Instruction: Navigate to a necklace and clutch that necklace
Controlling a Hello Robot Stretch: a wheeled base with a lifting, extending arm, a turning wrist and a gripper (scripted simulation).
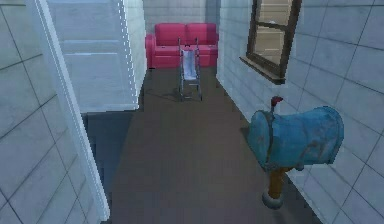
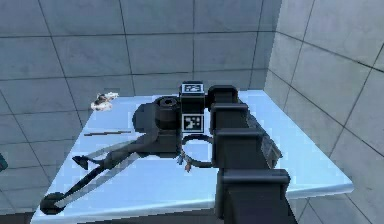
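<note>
**Reach phase: arm over the table, grasp not yet confirmed**

You are at the pale blue table [image 2: 300, 170], so I judge the driving done and the grasp to be the step in hand. The arm [image 2: 245, 170] extends across the tabletop, with the gripper [image 2: 110, 158] lying low over it toward the arm side view's left. You can tell from these pictures that its fingers stand apart and that it holds nothing, because its far end stands out dark against the table.

A small pale tangle [image 2: 103, 101] lies near the table's far corner at the view's left. I take the dark loop beside the arm, near the middle of the table, to be the necklace. The tangle sits apart from the gripper's body, farther out, with a thin dark stick [image 2: 100, 131] between them.

Your next move likely calls for a shift of the gripper toward the loop before you grasp. Ahead, the blue mailbox [image 1: 295, 137] stands close to the wall, so roll with care.
</note>
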